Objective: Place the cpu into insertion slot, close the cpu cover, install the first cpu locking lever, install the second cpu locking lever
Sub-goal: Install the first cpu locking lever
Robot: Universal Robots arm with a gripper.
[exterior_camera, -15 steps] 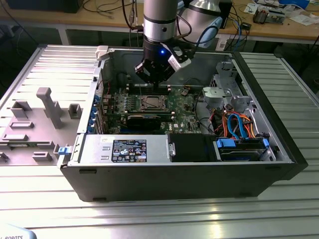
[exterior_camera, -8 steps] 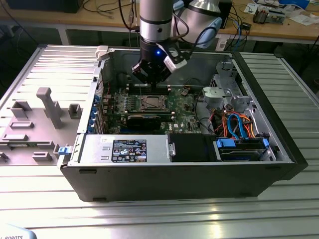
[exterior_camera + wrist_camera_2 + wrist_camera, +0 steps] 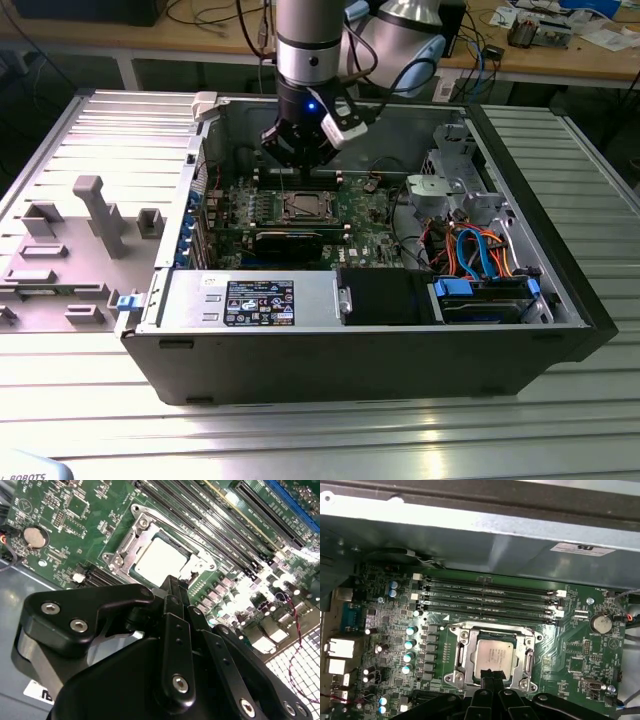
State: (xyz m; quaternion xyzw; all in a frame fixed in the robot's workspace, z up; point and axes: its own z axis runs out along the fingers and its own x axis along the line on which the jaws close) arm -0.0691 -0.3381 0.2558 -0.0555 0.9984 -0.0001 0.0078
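At the exterior view's left, one grey fixture (image 3: 92,215) with several upright blocks is seen on the ribbed metal table (image 3: 320,430), just beside the open computer case (image 3: 400,365). Within the case, one green motherboard (image 3: 365,215) is laid flat. On it, one long black expansion card (image 3: 290,240) is set just near of the insertion slot (image 3: 303,207), and four black memory slots (image 3: 485,597) are counted on the slot's far side. The gripper (image 3: 300,170) is held directly above the slot, its claw drawn narrow, the fingertips (image 3: 487,677) pressed together with nothing between them. One cpu (image 3: 494,655) is seated in the slot and is framed by the cpu cover (image 3: 463,652), which is laid flat around it. The chip's near edge is hidden by the fingertips in both wrist views. One coin cell (image 3: 601,624) is seen by the memory slots' end. Further right, a drive cage (image 3: 445,185) and orange and blue cables (image 3: 478,250) are crowded together, and their ends cannot be made out.
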